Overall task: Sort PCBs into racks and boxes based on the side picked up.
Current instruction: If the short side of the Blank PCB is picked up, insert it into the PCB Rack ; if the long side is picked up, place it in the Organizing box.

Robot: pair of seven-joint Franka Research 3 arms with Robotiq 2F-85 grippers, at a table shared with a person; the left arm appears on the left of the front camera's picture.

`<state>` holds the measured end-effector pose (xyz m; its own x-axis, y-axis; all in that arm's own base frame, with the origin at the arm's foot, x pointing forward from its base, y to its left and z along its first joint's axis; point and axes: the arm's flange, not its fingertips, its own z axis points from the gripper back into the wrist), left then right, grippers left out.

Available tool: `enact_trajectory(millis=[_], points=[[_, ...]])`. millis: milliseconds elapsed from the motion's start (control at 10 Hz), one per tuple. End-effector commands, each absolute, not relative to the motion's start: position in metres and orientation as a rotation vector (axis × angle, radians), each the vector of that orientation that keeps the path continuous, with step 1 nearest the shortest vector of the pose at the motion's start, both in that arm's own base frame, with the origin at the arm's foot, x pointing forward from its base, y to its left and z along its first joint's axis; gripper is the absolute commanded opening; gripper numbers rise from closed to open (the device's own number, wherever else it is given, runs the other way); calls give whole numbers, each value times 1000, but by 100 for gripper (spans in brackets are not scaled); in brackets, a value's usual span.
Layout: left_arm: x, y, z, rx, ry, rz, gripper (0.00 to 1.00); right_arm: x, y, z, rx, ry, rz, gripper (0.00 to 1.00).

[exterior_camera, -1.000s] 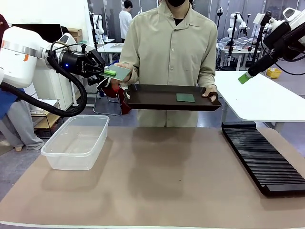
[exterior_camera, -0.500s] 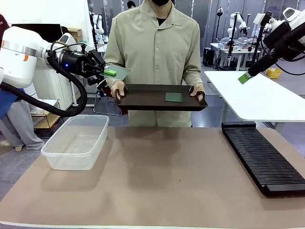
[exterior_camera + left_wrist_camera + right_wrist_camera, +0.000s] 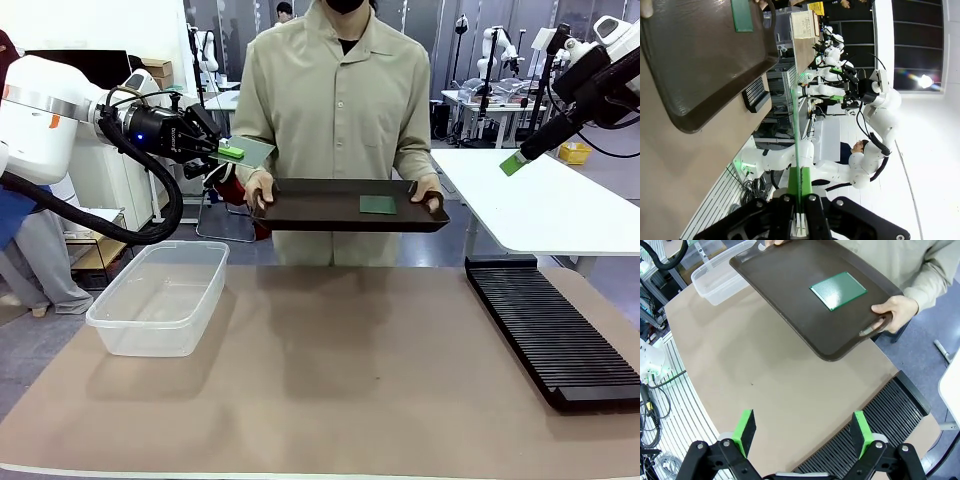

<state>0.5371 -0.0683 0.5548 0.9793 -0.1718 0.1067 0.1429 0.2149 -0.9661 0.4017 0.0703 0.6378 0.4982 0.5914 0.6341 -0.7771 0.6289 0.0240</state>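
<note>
My left tool [image 3: 231,152] pinches a PCB [image 3: 256,150] by one edge, held level. The box [image 3: 150,335] lies below it, slightly nearer me. My right tool [image 3: 805,427] is spread, empty.

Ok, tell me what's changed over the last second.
The person slid the tray toward the robot's left, then part of the way back, carrying the loose PCB with it. Nothing was grasped or released. The left gripper stayed shut on the held PCB, the right gripper stayed open and raised, and the box and rack didn't move.
</note>
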Motion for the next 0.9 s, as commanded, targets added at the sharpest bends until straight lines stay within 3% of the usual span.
enact_trajectory(millis=[0,200,800], points=[[536,-67,556,-1341,31,-225,0,401,70,637,342,-631,849,100],[537,-68,555,-1337,25,-218,3,401,70,637,342,-631,849,100],[511,-21,539,-649,-192,-13,3,401,70,637,342,-631,849,100]])
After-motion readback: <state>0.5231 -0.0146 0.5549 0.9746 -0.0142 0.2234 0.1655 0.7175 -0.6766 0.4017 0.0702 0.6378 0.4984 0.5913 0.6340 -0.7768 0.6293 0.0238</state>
